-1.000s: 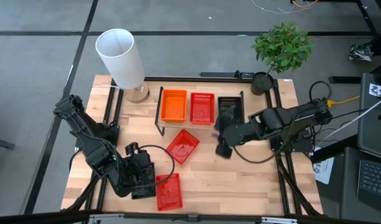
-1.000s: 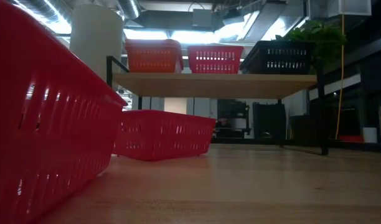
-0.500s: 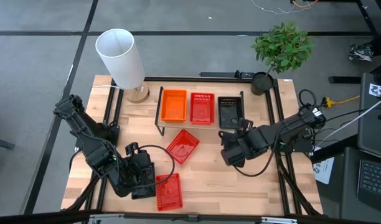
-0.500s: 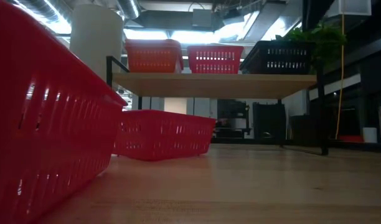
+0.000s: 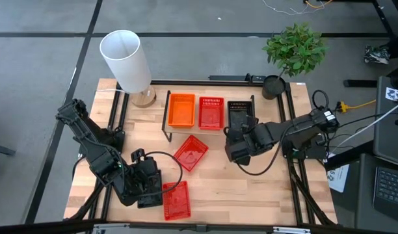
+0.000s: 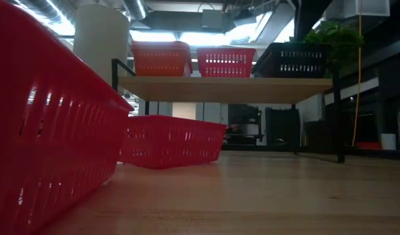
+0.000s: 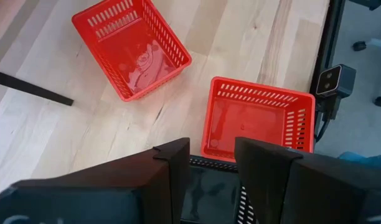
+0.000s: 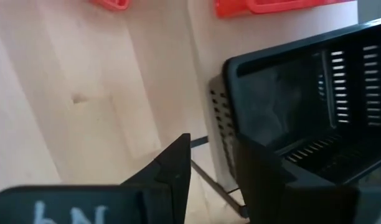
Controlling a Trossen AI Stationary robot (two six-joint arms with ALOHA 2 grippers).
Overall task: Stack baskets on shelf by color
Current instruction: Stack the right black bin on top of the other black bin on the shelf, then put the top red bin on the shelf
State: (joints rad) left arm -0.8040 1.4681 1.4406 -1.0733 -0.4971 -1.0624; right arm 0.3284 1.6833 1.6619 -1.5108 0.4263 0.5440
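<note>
On the shelf sit three stacks side by side: orange baskets, red ones and black ones. The right gripper hovers just in front of the black stack, fingers slightly apart with nothing between them. Two red baskets are on the table: one tilted near the shelf, one at the front edge (just beside the left gripper, whose fingers stand apart, empty).
</note>
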